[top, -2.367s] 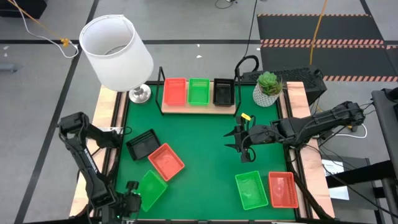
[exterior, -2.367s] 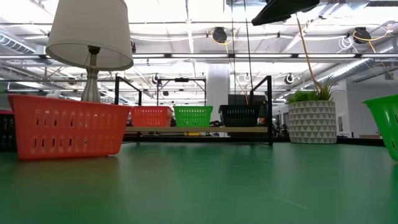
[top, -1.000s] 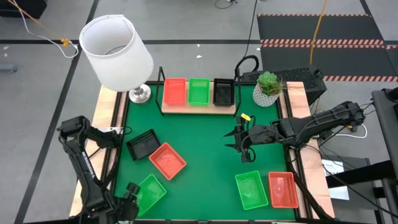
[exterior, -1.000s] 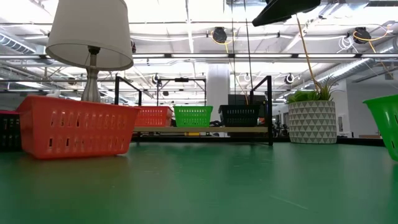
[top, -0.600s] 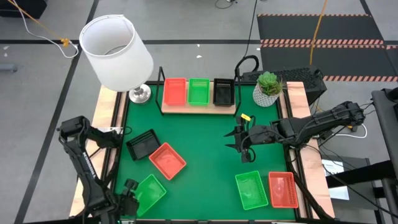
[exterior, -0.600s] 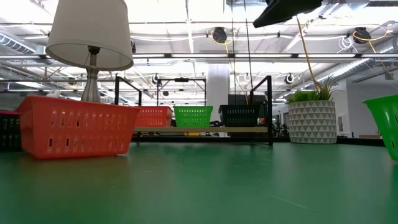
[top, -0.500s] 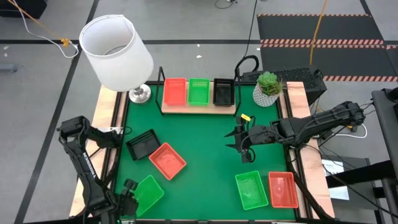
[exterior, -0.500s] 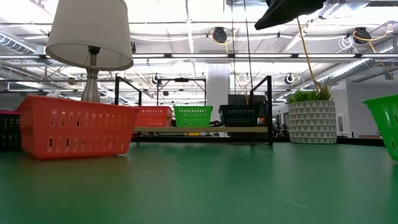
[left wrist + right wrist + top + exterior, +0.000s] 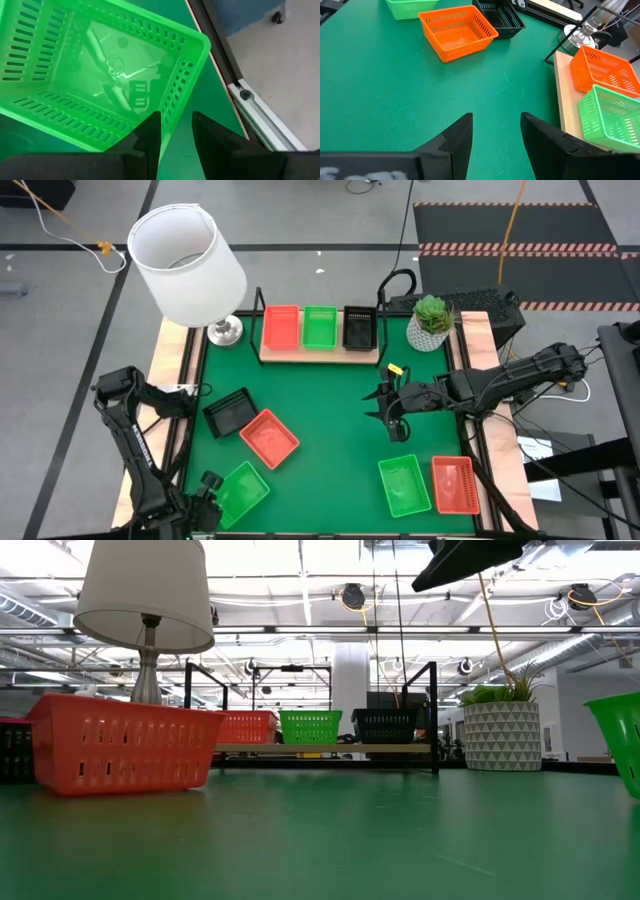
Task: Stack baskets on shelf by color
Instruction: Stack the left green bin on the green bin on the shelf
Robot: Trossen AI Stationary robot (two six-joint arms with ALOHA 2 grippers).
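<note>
The left hand (image 9: 175, 132) is at the front left corner of the table (image 9: 330, 410), and its two dark fingers stand one on each side of the short end wall of a small green plastic mesh basket (image 9: 243, 490), one inside the basket and one outside. The fingers are still apart around this thin wall and do not pinch it, so I judge that the hand does not yet have hold of the rim. The basket looks very light and a little flexible; the slotted wall can bend under pressure, and the smooth plastic may slip, so a grip low on the rim near the middle of the short wall seems the safest, because held by one end the basket will tilt. The low light-wood shelf on a black wire frame (image 9: 320, 352) stands at the back edge of the table and already carries one orange-red, one green and one black basket side by side. The right hand (image 9: 392, 412) hangs over the middle of the table, toward its right side, with fingers well apart and nothing between them.
</note>
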